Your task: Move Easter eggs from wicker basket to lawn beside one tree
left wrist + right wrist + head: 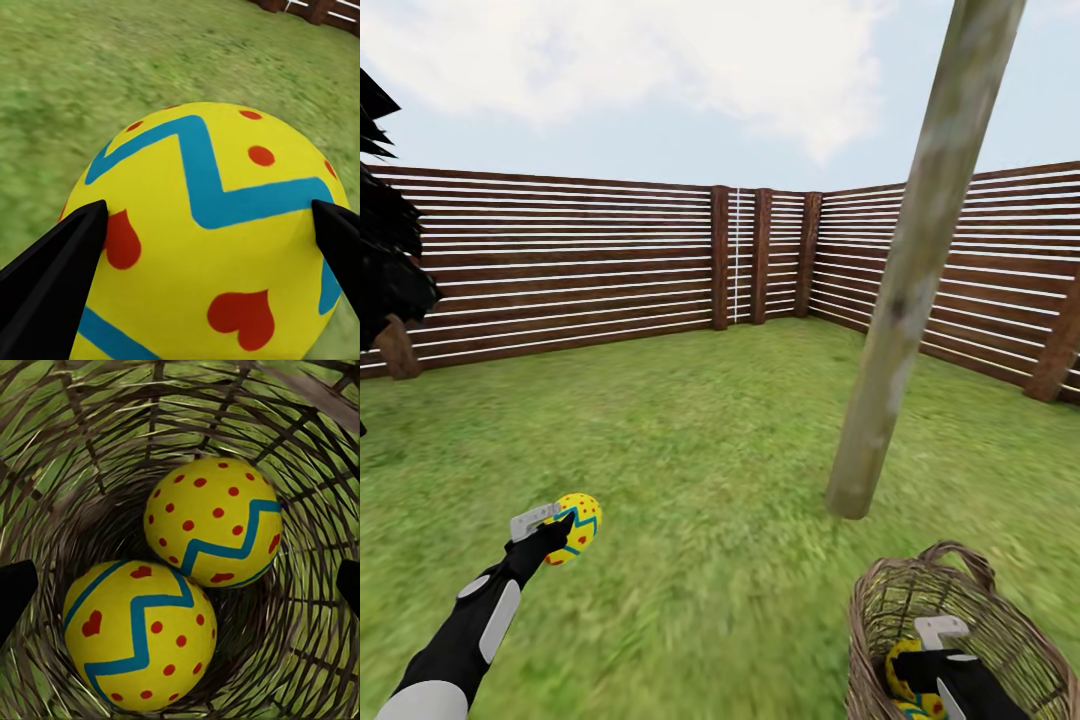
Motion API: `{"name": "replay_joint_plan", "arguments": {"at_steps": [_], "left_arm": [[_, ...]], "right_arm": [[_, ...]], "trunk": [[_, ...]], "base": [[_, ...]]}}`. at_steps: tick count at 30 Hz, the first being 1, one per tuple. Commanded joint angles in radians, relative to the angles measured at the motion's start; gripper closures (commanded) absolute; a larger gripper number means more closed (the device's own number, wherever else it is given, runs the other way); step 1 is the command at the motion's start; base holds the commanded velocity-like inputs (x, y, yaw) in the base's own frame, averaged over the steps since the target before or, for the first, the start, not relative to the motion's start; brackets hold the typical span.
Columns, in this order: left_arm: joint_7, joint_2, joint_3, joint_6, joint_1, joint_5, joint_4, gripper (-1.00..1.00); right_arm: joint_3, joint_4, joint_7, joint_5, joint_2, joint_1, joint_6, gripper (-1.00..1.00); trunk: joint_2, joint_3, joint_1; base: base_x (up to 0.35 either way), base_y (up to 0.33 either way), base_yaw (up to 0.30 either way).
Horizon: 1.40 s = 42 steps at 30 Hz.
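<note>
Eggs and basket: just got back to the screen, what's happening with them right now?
The left pincer is shut on one egg, held out over the lawn, left of the tree. The right pincer is open and reaching down into the basket, where the other two eggs lie touching on the bottom. No egg lies on the grass by the tree yet.

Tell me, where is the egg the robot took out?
In the head view the egg sits in the left gripper, low left above the lawn, left of the tree.
</note>
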Motion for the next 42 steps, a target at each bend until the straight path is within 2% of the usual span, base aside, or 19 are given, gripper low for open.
{"name": "replay_joint_plan", "arguments": {"at_steps": [1, 5, 7, 35, 42], "left_arm": [[-0.006, -0.001, 0.003, 0.006, 0.0, 0.011, 0.0, 1.0], [-0.004, -0.002, 0.003, 0.006, 0.0, 0.014, -0.001, 1.0], [-0.004, -0.002, 0.002, 0.006, 0.0, 0.015, 0.0, 1.0], [-0.003, -0.004, 0.001, 0.006, 0.0, 0.015, 0.0, 1.0], [-0.011, -0.003, 0.002, 0.006, 0.0, 0.015, 0.001, 1.0]], "right_arm": [[0.004, -0.001, -0.003, -0.008, -0.001, 0.0, 0.005, -1.0], [0.004, -0.002, -0.003, -0.008, -0.001, 0.0, 0.005, -1.0], [0.004, -0.001, -0.003, -0.008, -0.001, 0.0, 0.005, -1.0], [0.009, -0.002, -0.005, 0.0, -0.001, 0.0, 0.003, -1.0], [0.009, -0.002, -0.005, 0.002, -0.001, 0.0, 0.003, -1.0]], "trunk": [[0.0, -0.001, 0.0], [0.0, -0.001, 0.0], [-0.014, -0.007, 0.008], [-0.021, -0.116, 0.02], [-0.021, -0.116, 0.02]], "base": [[0.072, 0.0, 0.0], [0.017, 0.0, 0.0], [0.001, 0.0, 0.0], [0.0, 0.0, 0.0], [0.04, 0.0, 0.0]]}}
